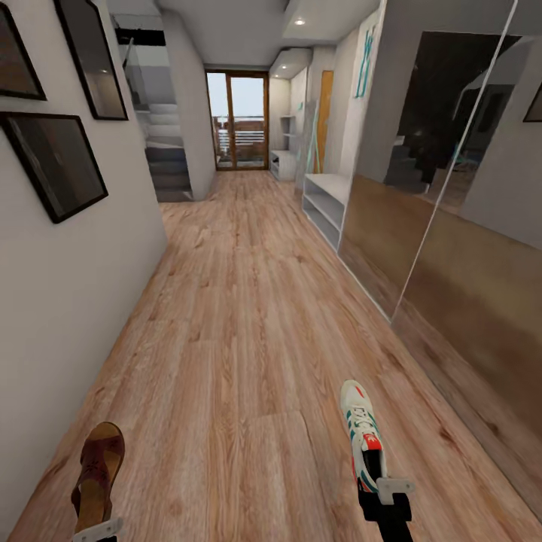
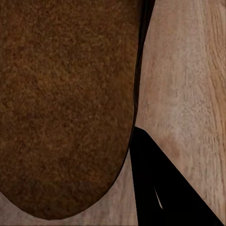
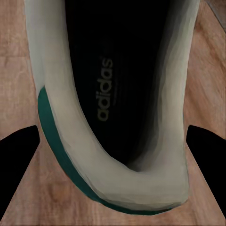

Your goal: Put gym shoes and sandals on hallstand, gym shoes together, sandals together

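In the head view my left gripper, low at the left, is shut on the heel end of a dark brown sandal whose toe points up the corridor. The left wrist view shows that sandal up close beside one black finger. At the lower right, my right gripper is shut on the heel of a cream gym shoe with green stripes. The shoe's heel opening sits between both fingers. The light-grey hallstand stands far ahead along the right wall. Corridor floor stretches between.
Dark framed pictures hang on the white left wall close by. Tall mirrored and wood panels line the right side. Stairs lie far left, and a glass door ends the corridor.
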Motion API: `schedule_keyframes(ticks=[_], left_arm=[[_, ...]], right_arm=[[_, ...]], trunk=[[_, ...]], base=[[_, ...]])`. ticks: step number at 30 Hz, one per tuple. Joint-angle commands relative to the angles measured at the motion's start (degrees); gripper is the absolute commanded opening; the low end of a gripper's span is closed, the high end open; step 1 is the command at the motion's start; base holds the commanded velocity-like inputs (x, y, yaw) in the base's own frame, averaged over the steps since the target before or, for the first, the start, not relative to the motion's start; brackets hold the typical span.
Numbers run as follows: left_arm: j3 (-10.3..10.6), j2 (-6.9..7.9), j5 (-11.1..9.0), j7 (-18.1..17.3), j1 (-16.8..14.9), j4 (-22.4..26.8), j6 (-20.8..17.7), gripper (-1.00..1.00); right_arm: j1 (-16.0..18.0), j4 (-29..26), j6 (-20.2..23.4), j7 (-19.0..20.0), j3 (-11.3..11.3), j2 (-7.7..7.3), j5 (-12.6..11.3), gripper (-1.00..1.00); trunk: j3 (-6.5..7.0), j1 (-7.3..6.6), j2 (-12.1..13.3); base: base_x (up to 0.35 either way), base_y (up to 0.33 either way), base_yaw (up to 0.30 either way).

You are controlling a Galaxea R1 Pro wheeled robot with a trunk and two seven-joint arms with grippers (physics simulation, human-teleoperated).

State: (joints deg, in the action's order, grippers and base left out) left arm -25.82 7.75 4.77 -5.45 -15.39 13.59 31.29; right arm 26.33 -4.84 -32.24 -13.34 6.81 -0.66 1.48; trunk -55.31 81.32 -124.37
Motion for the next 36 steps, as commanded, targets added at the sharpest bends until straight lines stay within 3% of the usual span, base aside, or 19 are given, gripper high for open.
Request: schedule_keyframes(ticks=[1,9,36], left_arm=[[-0.5,-0.02,0.7,-0.3,0.0,-0.1,0.2,-1.0],[-0.5,-0.02,0.7,-0.3,-0.1,0.0,0.2,-1.0],[-0.6,-0.02,0.7,-0.2,-0.1,-0.1,0.2,-1.0]], right_arm=[[0.0,0.0,0.0,-0.5,0.5,-0.02,0.2,-1.0],[0.0,0.0,0.0,-0.4,0.5,-0.07,0.2,-1.0],[0.0,0.1,0.0,-0.1,0.7,-0.57,0.6,-1.0]], trunk=[[-0.05,0.02,0.0],[-0.05,0.02,0.0],[-0.05,0.02,0.0]], base=[[0.338,0.0,0.279],[0.338,0.0,0.201],[0.338,0.0,0.004]])
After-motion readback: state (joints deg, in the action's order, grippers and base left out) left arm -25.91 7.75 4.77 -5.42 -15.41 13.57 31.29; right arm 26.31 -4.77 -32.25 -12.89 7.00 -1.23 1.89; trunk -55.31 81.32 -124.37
